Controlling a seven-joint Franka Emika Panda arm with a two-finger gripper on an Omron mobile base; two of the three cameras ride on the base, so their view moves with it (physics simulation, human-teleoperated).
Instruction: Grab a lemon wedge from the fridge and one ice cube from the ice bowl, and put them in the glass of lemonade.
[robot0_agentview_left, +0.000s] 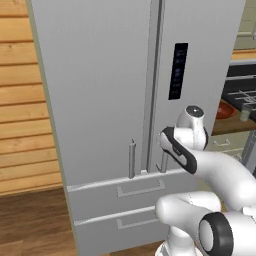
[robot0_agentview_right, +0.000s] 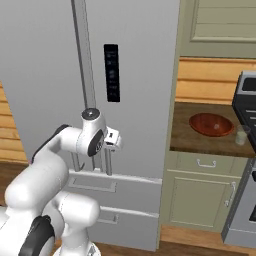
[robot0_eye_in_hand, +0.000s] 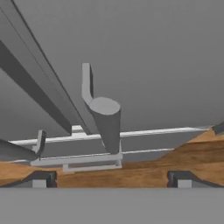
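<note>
While the fridge (robot0_agentview_left: 105, 90) stood shut in the left base view, its two doors met at a centre seam with a vertical bar handle on each side of the seam. The arm reached in from the lower right toward the right-hand handle (robot0_agentview_left: 163, 162), whose lower end showed just beside the wrist. That handle's long axis ran straight up and down, and the hand was up at its top end, above the bar.

From the right base view, the gripper (robot0_agentview_right: 113, 139) sat close against the right door at the upper end of that handle (robot0_agentview_right: 108, 161). Off to the right, well apart from the arm, the ice bowl (robot0_agentview_right: 211, 124) rested on the wooden counter (robot0_agentview_right: 182, 135) with the glass of lemonade (robot0_agentview_right: 241, 135) just beside it. The lemon wedge was presumably behind the closed doors, and the ice cube was too small to make out.

Looking along the hand, the handle's upper end (robot0_eye_in_hand: 106, 122) showed foreshortened between the two fingertips (robot0_eye_in_hand: 40, 179), which stood spread to their widest, gripping nothing. The bar lay ahead and centred, so closing on it would call for advancing first.
</note>
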